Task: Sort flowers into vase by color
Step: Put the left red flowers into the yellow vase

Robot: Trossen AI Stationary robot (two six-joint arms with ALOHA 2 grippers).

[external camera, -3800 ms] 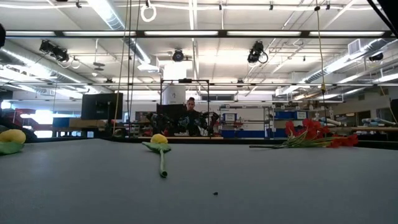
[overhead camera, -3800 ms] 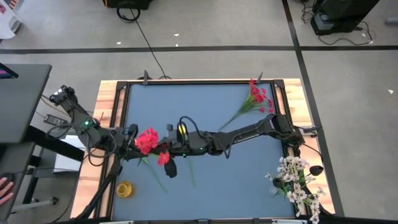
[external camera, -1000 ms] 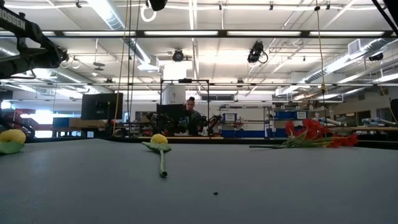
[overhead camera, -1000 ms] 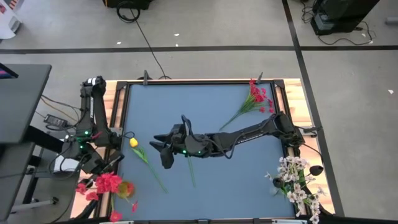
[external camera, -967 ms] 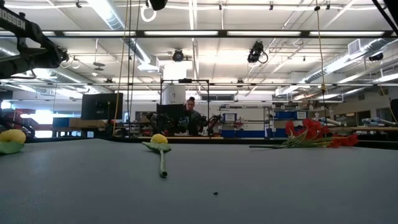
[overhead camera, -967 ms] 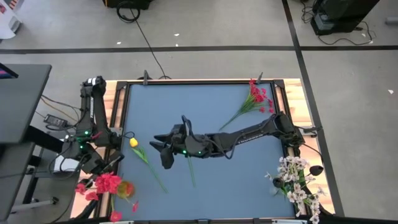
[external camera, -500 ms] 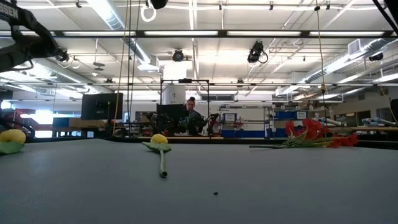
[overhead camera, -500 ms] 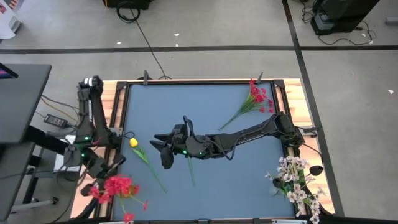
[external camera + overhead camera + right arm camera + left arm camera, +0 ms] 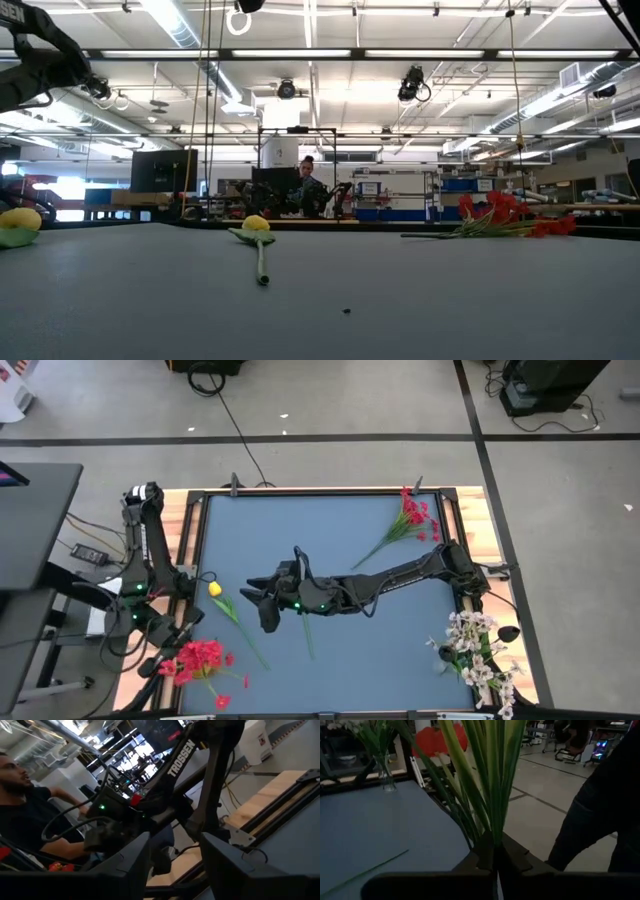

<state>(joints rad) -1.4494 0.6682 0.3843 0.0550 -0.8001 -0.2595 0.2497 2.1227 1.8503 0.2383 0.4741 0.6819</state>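
My left gripper [image 9: 163, 663] is past the left front corner of the blue mat [image 9: 330, 550]. Its fingers [image 9: 512, 855] are pressed together, pinching a bunch of green stalks [image 9: 485, 780]. The stalks stand straight out from my fingers, and the red blooms [image 9: 203, 658] are at the far end. From above, the blooms hang over the front left corner of the mat, with a few red bits trailing toward the front edge. Through my left wrist camera I see a glass vase [image 9: 385, 775] with white blossoms standing on the mat's far side.

My right gripper [image 9: 262, 600] is over the middle of the mat, a bit left of centre. Its fingers [image 9: 125, 865] are spread apart and hold nothing.

A yellow tulip [image 9: 214, 589] lies flat on the mat, just left of my right gripper. Its bud is near the mat's left edge and its stalk runs slanting toward the front. The stalk [image 9: 305, 635] of another yellow tulip lies just in front of my right gripper, pointing front to back. Another red flower [image 9: 412, 518] lies flat near the mat's back right corner, blooms toward the corner, stalk pointing toward the middle. The white sprays [image 9: 478, 650] are past the mat's right front corner.
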